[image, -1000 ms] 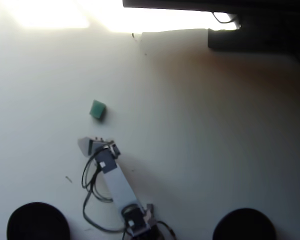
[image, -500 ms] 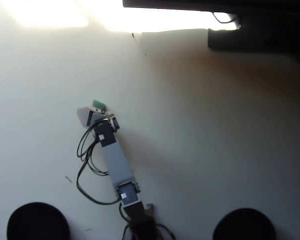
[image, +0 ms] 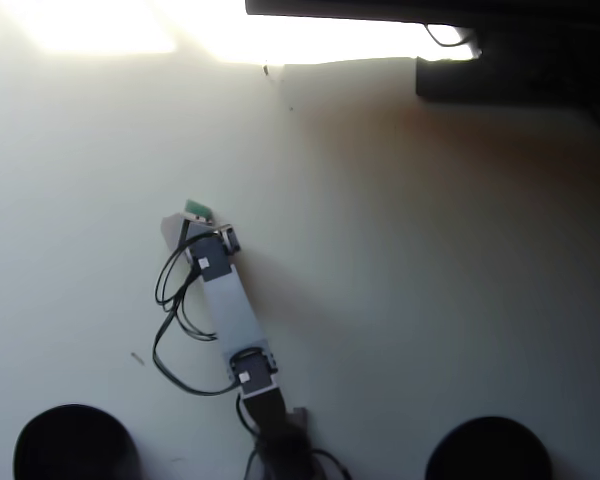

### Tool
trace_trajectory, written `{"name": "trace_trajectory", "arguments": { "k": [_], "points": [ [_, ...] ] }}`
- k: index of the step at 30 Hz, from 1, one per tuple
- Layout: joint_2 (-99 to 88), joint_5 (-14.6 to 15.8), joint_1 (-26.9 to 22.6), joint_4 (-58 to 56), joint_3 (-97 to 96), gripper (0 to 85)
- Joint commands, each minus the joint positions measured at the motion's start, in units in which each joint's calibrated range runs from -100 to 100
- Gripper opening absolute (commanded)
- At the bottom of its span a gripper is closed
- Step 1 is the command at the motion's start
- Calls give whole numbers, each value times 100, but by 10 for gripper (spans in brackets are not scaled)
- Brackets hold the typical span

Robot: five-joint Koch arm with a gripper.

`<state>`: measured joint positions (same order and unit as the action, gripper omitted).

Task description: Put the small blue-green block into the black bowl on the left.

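The small blue-green block [image: 197, 209] lies on the white table left of centre, partly covered by the gripper. My gripper [image: 185, 222] sits right at the block, reached out from the arm base at the bottom middle. One pale jaw shows just left of the block; the other is hidden under the wrist, so I cannot tell whether the jaws hold the block. The black bowl on the left [image: 73, 444] stands at the bottom left corner, far below the gripper.
A second black bowl [image: 489, 450] stands at the bottom right. Black cables [image: 170, 330] loop to the left of the arm. A dark object [image: 520, 60] fills the top right edge. Bright glare washes out the top left.
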<state>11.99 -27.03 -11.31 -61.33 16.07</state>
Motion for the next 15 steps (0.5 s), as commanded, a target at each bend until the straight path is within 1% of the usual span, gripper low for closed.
{"name": "trace_trajectory", "arguments": {
  "k": [1, 12, 14, 15],
  "points": [
    [-69, 0, 5, 195, 242, 461],
    [370, -5, 88, 446, 353, 447],
    [370, 0, 93, 446, 353, 364],
    [359, 0, 93, 446, 362, 340]
  ]
}}
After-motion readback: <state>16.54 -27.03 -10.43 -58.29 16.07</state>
